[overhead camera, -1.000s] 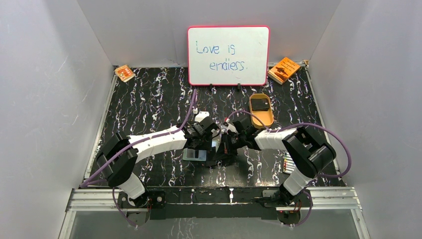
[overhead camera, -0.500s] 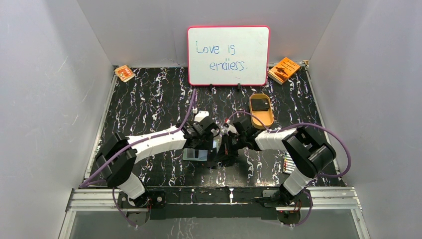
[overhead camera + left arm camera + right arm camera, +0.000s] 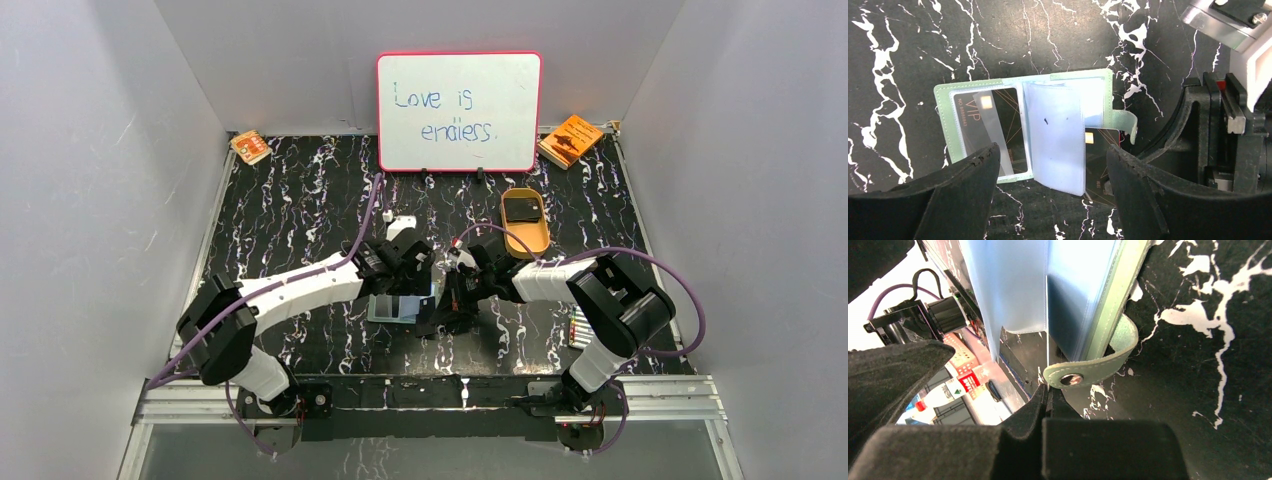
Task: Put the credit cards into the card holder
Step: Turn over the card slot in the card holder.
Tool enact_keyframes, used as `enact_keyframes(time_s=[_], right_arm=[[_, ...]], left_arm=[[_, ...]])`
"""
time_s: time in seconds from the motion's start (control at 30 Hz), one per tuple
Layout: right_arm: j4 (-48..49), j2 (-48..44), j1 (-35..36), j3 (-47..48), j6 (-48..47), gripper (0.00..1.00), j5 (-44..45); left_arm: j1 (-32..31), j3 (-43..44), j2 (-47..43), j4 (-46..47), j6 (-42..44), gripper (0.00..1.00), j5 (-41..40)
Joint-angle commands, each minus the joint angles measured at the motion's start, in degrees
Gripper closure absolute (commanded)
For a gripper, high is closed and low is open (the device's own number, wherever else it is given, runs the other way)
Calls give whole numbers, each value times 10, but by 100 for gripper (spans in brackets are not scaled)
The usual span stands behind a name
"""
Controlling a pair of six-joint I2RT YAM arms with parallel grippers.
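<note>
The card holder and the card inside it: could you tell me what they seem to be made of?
Card holder: pale green matte cover, probably faux leather, judging by its stitched edge. Its sleeves: glossy translucent plastic, likely vinyl. Card: rigid-looking dark plastic, gold-lined print.

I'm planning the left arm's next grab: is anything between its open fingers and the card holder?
Nothing visible. The left gripper hangs open straight above the card holder, its clear sleeves bare between the fingers. The right gripper sits shut beside the holder's strap, off to the side.
</note>
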Motion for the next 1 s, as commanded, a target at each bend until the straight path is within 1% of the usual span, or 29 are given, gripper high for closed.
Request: enact_keyframes(time_s=[0.0, 0.1, 0.3, 0.37, 0.5, 0.6, 0.7, 0.83, 0.97], right_arm=[[10, -5, 2, 1, -10, 100, -2], [10, -6, 2, 2, -11, 100, -3], [9, -6, 2, 1, -11, 100, -2], [8, -6, 2, 1, -12, 100, -3], [7, -5, 2, 1, -12, 100, -2], [7, -4, 2, 3, -13, 100, -3], [5, -2, 2, 6, -15, 100, -3], [4, -1, 2, 8, -16, 100, -3], [2, -2, 2, 7, -16, 100, -3]], left_arm=[[26, -18, -3, 23, 17, 25, 58], [39, -29, -4, 33, 19, 27, 76], [63, -45, -3, 40, 22, 34, 99], [64, -48, -1, 42, 24, 35, 101], [64, -51, -3, 48, 21, 29, 105], [64, -53, -20, 57, 18, 23, 105], [64, -52, -31, 66, 19, 20, 107], [64, -47, -17, 65, 27, 19, 117], [65, -49, 0, 61, 27, 23, 126]])
